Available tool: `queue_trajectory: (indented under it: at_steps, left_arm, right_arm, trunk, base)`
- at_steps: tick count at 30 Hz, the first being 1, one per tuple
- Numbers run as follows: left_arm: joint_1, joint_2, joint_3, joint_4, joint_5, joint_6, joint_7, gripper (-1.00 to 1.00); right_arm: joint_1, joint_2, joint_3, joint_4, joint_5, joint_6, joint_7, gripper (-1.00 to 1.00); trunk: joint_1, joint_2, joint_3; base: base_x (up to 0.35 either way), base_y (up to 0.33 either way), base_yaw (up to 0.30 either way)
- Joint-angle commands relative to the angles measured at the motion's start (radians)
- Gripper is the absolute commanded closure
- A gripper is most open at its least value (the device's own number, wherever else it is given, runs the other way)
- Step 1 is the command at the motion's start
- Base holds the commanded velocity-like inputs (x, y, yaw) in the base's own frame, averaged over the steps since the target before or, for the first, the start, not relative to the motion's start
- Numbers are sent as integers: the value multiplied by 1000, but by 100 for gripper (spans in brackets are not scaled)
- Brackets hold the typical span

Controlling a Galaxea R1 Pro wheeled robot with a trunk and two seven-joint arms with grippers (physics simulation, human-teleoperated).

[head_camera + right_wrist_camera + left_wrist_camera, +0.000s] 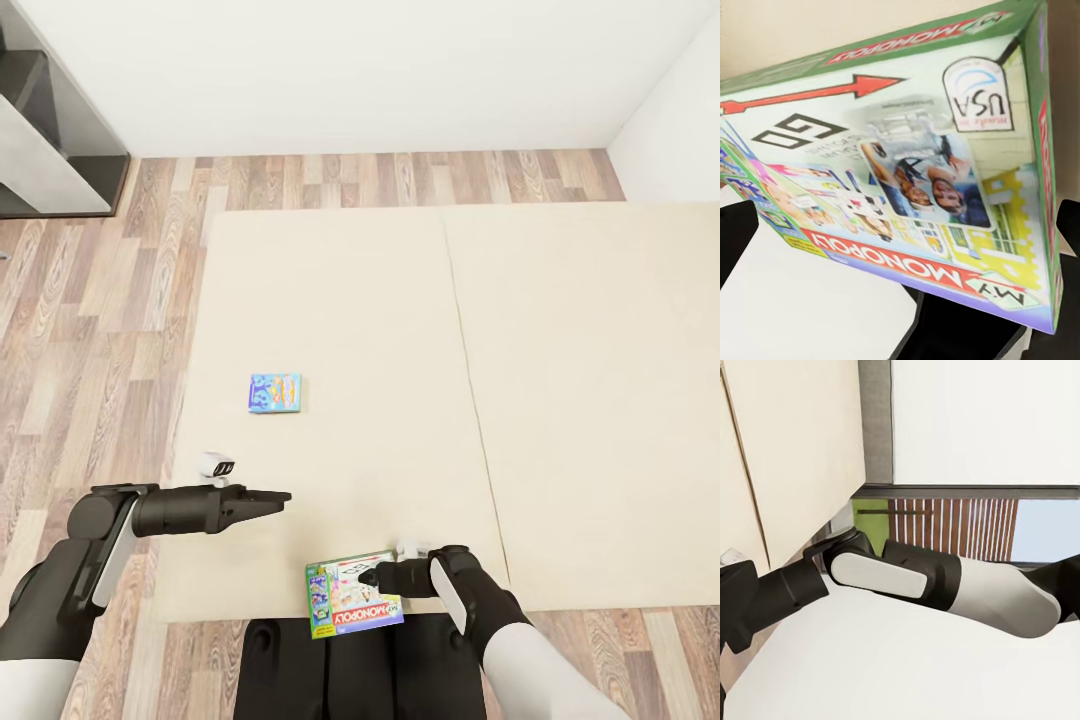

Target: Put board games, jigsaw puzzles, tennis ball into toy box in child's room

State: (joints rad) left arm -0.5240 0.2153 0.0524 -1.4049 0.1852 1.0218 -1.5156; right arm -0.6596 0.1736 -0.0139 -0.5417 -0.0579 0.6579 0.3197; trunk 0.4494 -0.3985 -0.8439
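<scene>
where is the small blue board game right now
In the head view, the small blue board game lies flat on the bed, left of its seam, beyond the left gripper.

Head view: bright, even, diffuse light; no clear source. Beige seamed mattress [400, 400] flat-lit, no glare. Small blue cartoon-printed box [275, 393], well in from mattress's left edge, casts almost no shadow; its print too small to read. Wood-plank floor [90, 300] sharp w/ no sheen. Straight lines stay straight at pic edges.

Right wrist view: green-edged white-and-red printed box [907, 165] v. close, print soft, corners stretched by perspective.

Left wrist view: plain white wall [982, 420] near blown out.
</scene>
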Motion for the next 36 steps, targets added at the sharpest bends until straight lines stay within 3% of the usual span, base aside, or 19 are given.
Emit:
queue_trajectory:
  at_steps: [1,36]
  left_arm:
    - [0,0,0,0,0,11,-3,-100]
    - [0,1,0,0,0,11,-4,-100]
  right_arm:
    - [0,0,-1,-1,-6,6,-1,-100]
    - [0,1,-1,-1,-5,6,-2,-100]
  trunk:
    - [1,-2,-1]
    - [1,-2,-1]
  base:
    - [0,1,0]
    - [0,18,0]
